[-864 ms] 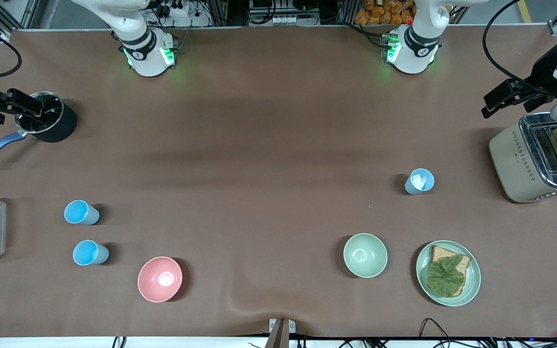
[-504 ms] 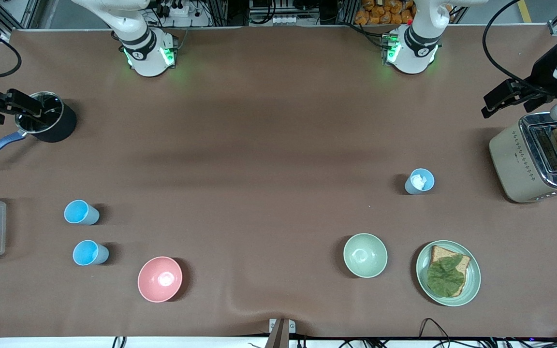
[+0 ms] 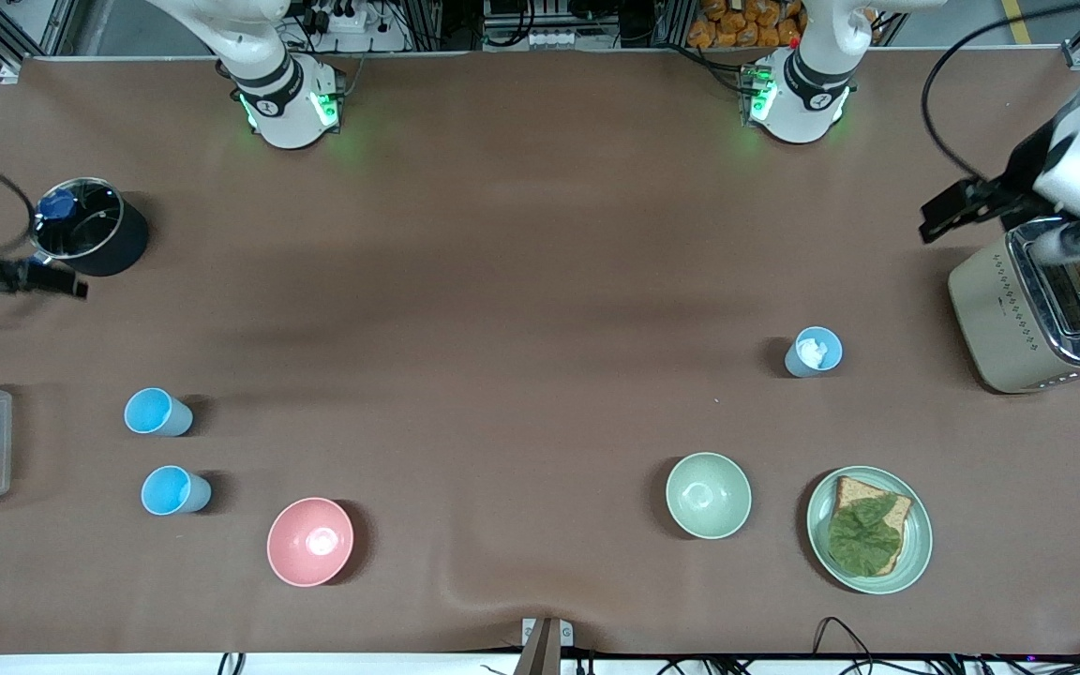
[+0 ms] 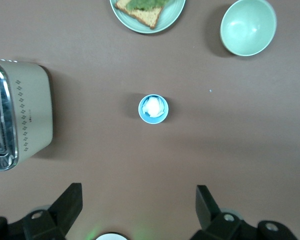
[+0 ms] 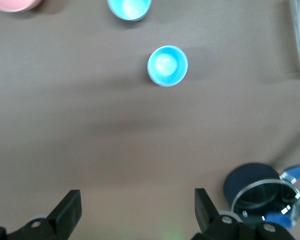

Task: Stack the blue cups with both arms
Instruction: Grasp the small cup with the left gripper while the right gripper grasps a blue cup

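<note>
Front view first: three blue cups are seen upright on the table [image 3: 540, 234]. Two sit toward the right arm's end, one cup [image 3: 157, 412] just farther from the camera than its neighbour [image 3: 174, 491], with the pink bowl [image 3: 310, 541] beside the nearer one. The third cup [image 3: 813, 352], something white inside it, stands toward the left arm's end, between the toaster [image 3: 1032, 314] and the pale green bowl [image 3: 708, 495]. The right gripper [image 3: 71, 289] is held over the handle of the dark pot [image 3: 90, 239]; the left gripper [image 3: 934, 225] is held over bare table beside the toaster. Nothing is carried by either.

Left wrist view now: the left gripper [image 4: 139, 212] is spread wide and empty, the white-filled cup [image 4: 153, 108] well ahead of its fingers [image 4: 67, 207]. A risk can be judged here: if that cup is nested, the white contents may be crushed or may block the seating. The toaster [image 4: 20, 115] could be clipped on a careless descent.

Right wrist view: the right gripper [image 5: 137, 212] is likewise released, wide and empty. One cup [image 5: 167, 65] lies ahead, a second [image 5: 130, 7] at the frame edge near the pink bowl [image 5: 12, 4]. The pot [image 5: 264, 195] sits close by the fingers [image 5: 205, 207], so its handle could be caught. A light tapered cup may be tipped or squeezed out if the grasp lands off-centre, and its close neighbour might be knocked.
</note>
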Motion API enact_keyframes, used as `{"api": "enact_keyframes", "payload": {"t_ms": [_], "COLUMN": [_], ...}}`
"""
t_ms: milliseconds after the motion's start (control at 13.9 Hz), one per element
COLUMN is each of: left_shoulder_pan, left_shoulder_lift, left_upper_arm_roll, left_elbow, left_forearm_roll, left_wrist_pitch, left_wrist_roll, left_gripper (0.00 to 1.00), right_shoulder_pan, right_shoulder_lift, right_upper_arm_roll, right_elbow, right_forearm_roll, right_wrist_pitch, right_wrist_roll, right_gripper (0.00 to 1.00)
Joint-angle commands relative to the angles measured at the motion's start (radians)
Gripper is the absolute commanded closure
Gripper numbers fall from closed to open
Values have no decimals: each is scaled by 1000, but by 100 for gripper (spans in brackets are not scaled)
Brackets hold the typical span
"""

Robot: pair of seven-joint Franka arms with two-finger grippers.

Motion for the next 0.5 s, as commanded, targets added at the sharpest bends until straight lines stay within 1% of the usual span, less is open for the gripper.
{"api": "enact_keyframes", "payload": {"t_ms": [0, 144, 216, 432], "left_shoulder_pan": [2, 3, 5, 10], "left_shoulder_lift": [-12, -11, -8, 32], "left_upper_arm_roll": [-2, -2, -2, -1], "left_elbow": [-164, -304, -380, -532], "left_forearm_roll": [20, 20, 21, 21], "left_wrist_pitch": [152, 297, 379, 591], "left_wrist_roll": [25, 25, 25, 25], "left_gripper": [0, 0, 0, 0], "right_shoulder_pan": [-37, -51, -59, -79], "right_shoulder_lift": [134, 189, 223, 318], "right_upper_arm_roll": [11, 11, 11, 11], "right_elbow": [38, 38, 38, 36], "right_forearm_roll": [-8, -62, -86, -93], "right_wrist_pitch": [65, 123, 178, 287], "right_wrist_roll": [-5, -5, -5, -5], "right_gripper": [0, 0, 0, 0]}}
